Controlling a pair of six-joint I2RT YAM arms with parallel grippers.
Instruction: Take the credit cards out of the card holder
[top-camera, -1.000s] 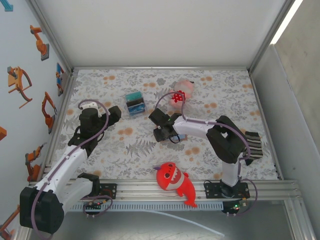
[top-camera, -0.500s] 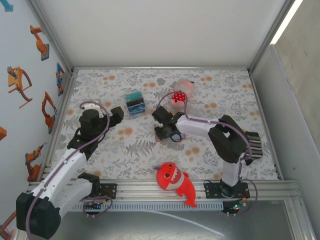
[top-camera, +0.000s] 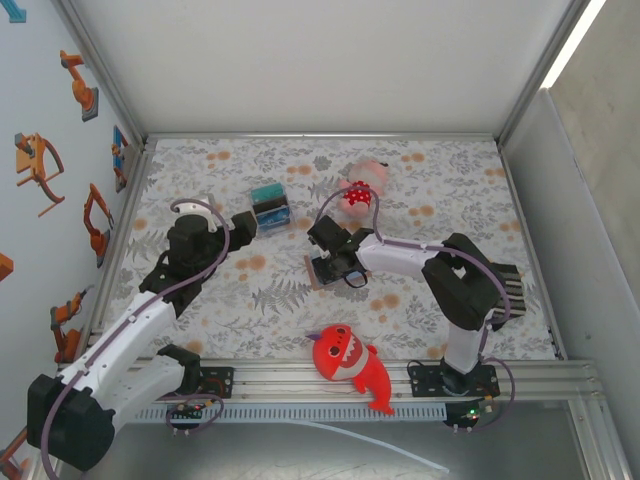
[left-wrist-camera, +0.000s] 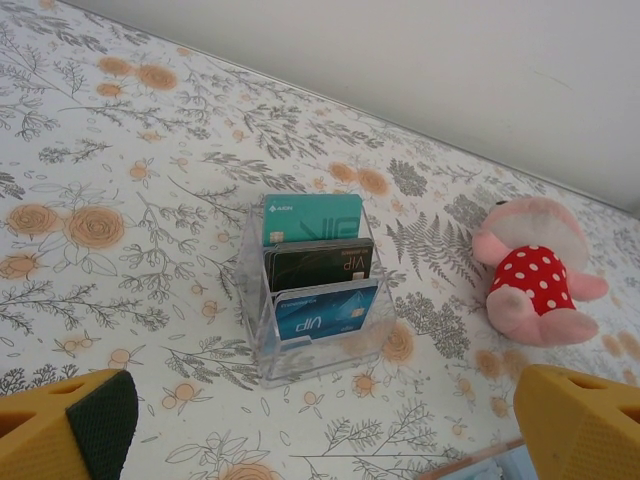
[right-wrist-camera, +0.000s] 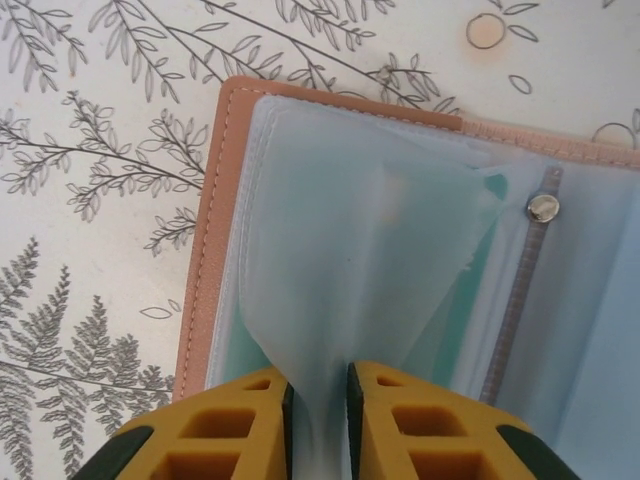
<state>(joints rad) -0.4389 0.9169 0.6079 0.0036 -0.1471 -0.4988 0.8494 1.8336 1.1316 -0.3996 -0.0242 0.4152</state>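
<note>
**Top external.** Found left hand over the left half of the counter, just beside a clear stand. Found right hand down on the open card holder near the counter's middle. Noted a pink plush beyond the card holder, a red shark plush at the near edge, and a striped cloth at far right.

**Left wrist.** Recorded left fingers wide apart, holding nothing. Recorded three credit cards upright in the clear stand: teal at the back, black in the middle, blue in front. Noted the pink plush lying to the stand's right, apart from it.

**Right wrist.** Found right fingers closing on a translucent sleeve of the card holder. Card holder lying open on the counter, tan edge at left, snap stud at right. Noted a teal tint behind the sleeves; unable to tell whether it is a card.
</note>
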